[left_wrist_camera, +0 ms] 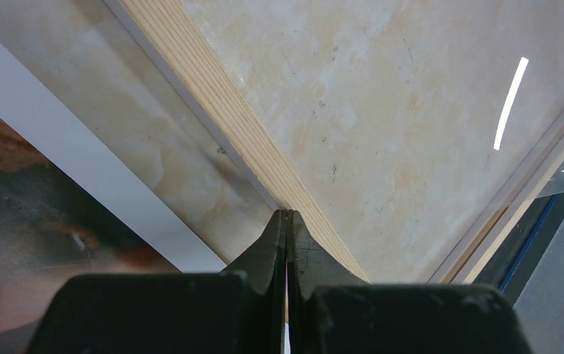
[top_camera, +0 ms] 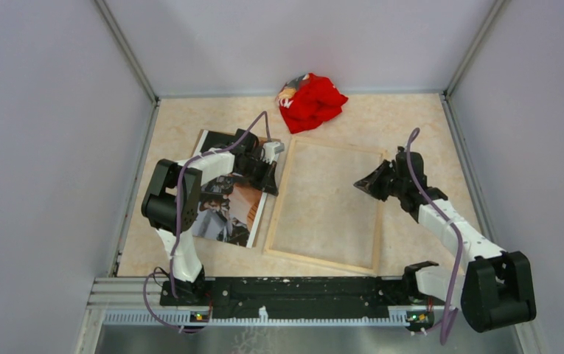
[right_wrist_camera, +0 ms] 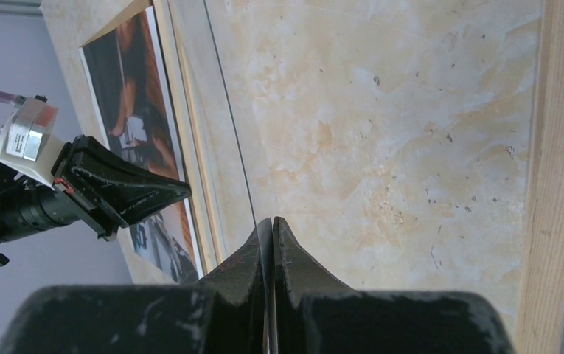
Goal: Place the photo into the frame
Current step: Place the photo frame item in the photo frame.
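The frame (top_camera: 282, 199) lies flat mid-table with its pale wood back edges up; it also shows in the left wrist view (left_wrist_camera: 212, 96) and the right wrist view (right_wrist_camera: 559, 147). The photo (top_camera: 223, 214) lies picture-up just left of it, partly under my left arm, and shows in both wrist views (left_wrist_camera: 13, 199) (right_wrist_camera: 127, 88). My left gripper (top_camera: 273, 177) is shut and empty, with its tips (left_wrist_camera: 287, 215) at the frame's left wooden edge. My right gripper (top_camera: 362, 184) hangs over the frame's right half, shut (right_wrist_camera: 273, 221) on the thin edge of the clear pane (right_wrist_camera: 232, 110).
A crumpled red cloth (top_camera: 312, 102) lies at the back, just beyond the frame's far corner. Grey walls close off the table on the left, back and right. The arm bases and a black rail run along the near edge.
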### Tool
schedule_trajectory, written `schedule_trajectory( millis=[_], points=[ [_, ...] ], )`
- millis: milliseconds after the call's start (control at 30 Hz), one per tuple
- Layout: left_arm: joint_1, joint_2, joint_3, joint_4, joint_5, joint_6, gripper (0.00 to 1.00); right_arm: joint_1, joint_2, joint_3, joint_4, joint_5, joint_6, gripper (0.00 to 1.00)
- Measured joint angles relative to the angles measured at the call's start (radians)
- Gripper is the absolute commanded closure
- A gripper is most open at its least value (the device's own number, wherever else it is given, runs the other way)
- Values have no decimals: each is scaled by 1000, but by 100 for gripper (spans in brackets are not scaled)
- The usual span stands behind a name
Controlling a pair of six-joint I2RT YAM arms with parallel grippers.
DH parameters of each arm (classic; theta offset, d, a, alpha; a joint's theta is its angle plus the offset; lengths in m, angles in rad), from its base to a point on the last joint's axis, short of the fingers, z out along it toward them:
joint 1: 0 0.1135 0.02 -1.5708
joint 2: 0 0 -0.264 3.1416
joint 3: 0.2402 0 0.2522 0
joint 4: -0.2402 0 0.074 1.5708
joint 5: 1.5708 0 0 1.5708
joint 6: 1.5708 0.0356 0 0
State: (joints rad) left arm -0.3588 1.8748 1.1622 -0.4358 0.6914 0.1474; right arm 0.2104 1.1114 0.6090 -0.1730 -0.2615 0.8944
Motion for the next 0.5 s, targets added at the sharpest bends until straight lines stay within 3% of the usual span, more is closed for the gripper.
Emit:
schedule_trajectory(
  millis=[500],
  points=[
    [0, 0, 0, 0, 0, 0, 100, -50, 31, 0, -13, -80, 14, 100]
  ],
)
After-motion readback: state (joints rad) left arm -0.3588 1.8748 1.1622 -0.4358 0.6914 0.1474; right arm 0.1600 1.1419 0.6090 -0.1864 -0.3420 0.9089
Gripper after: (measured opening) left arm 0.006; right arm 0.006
